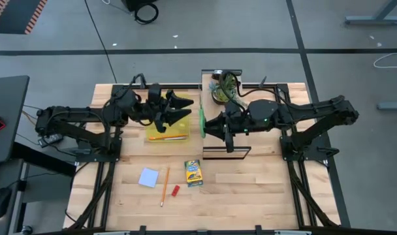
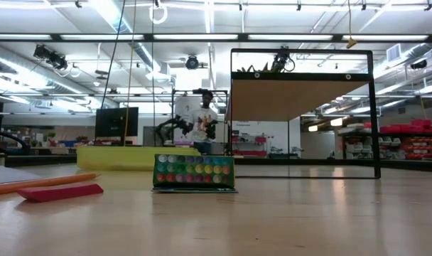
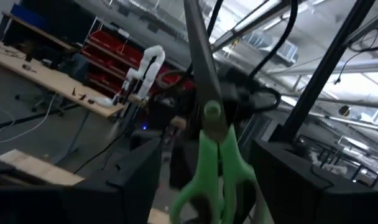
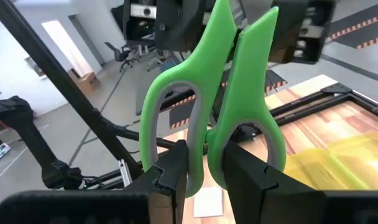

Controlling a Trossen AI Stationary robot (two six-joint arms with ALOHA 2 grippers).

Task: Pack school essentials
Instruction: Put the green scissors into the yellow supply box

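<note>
Here, scissors (image 4: 229, 93) between right fingers (image 4: 176, 171).

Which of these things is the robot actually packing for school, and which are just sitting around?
For the job:
scissors, held by the right gripper
crayon box
blue notepad
orange pencil
small red eraser
yellow pouch, probably what they go into, under the left gripper

Just lying about:
potted plant
black-edged wooden board
</note>
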